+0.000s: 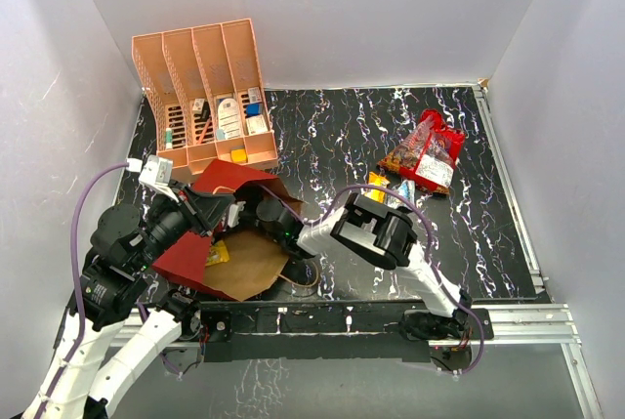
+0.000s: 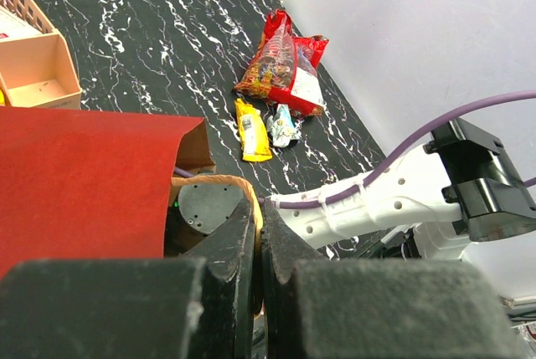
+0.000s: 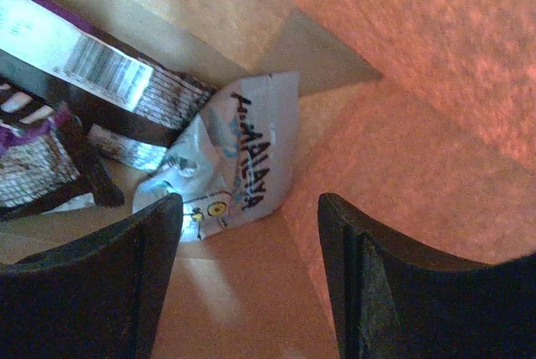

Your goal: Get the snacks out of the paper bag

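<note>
The dark red paper bag (image 1: 195,258) lies on its side at the near left, its brown inside facing up. My left gripper (image 2: 259,208) is shut on its tan loop handle (image 2: 219,180). My right gripper (image 3: 251,208) is inside the bag and open. Nothing is between its fingers. Just ahead of it a silver-blue packet (image 3: 230,158) and a purple packet (image 3: 50,125) lie on the brown paper. A yellow packet (image 1: 217,254) shows in the bag's mouth. Out on the table lie the large red-and-clear sweets bag (image 1: 427,152), a yellow packet (image 2: 251,129) and a silver-blue packet (image 2: 285,125).
A peach slotted file rack (image 1: 205,97) with small boxes stands at the back left, close behind the bag. White walls enclose the black marbled table (image 1: 332,136). The right arm (image 1: 381,233) reaches into the bag from the right.
</note>
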